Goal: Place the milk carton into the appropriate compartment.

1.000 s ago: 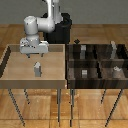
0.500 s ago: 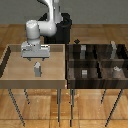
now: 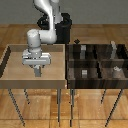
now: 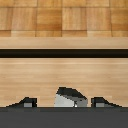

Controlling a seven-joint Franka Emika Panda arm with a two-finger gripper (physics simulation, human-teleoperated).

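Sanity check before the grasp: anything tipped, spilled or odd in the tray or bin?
Nothing stands out. The milk carton sits upright in the tan tray, between the gripper fingers. The dark divided bin looks intact; the small grey items in its cells appear upright, though too small to judge closely.

Tray (image 3: 10,70) floor open w/ low walls; bin (image 3: 95,62) cells partly occupied.

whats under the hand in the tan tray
The milk carton: the wrist view shows its peaked top between the fingertips. In the exterior view the hand covers at most its top.
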